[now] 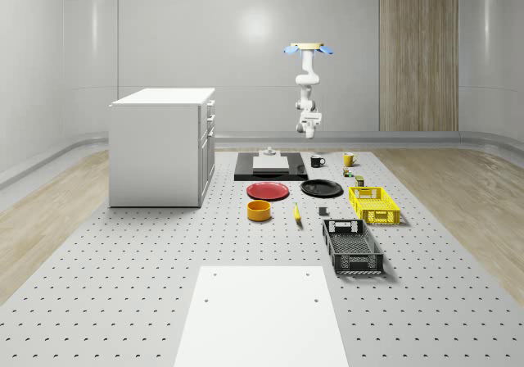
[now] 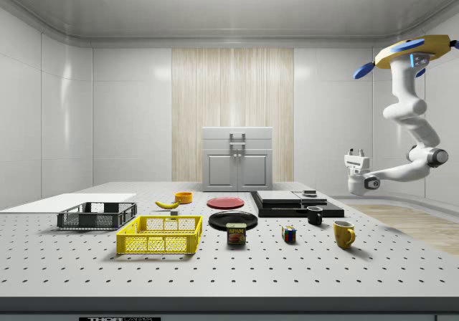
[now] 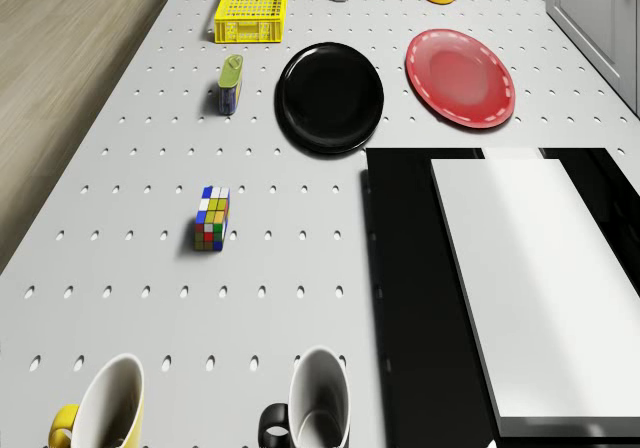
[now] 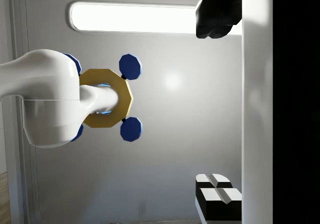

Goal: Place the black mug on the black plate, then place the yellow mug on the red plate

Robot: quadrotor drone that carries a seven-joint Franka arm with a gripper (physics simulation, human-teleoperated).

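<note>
The black mug (image 1: 317,161) (image 3: 310,408) and the yellow mug (image 1: 349,159) (image 3: 105,408) stand upright side by side near the table's far end. In front of them lie the black plate (image 1: 321,188) (image 3: 330,98) and the red plate (image 1: 268,190) (image 3: 460,78), both bare. The drone (image 1: 307,49) (image 2: 409,52) hovers high over the far end, above the mugs. Its arm folds down, and the gripper (image 2: 356,154) (image 1: 309,122) (image 4: 205,109) hangs well above the black mug (image 2: 315,215). It points up toward the ceiling, open and holding nothing.
A black platform (image 3: 420,288) with a white block (image 3: 540,278) lies beside the mugs. A Rubik's cube (image 3: 212,218), a can (image 3: 230,83), a yellow basket (image 1: 373,204), a black basket (image 1: 352,246), a yellow bowl (image 1: 259,210) and a banana (image 1: 296,212) sit nearer. A white cabinet (image 1: 164,146) stands on the whole-scene view's left.
</note>
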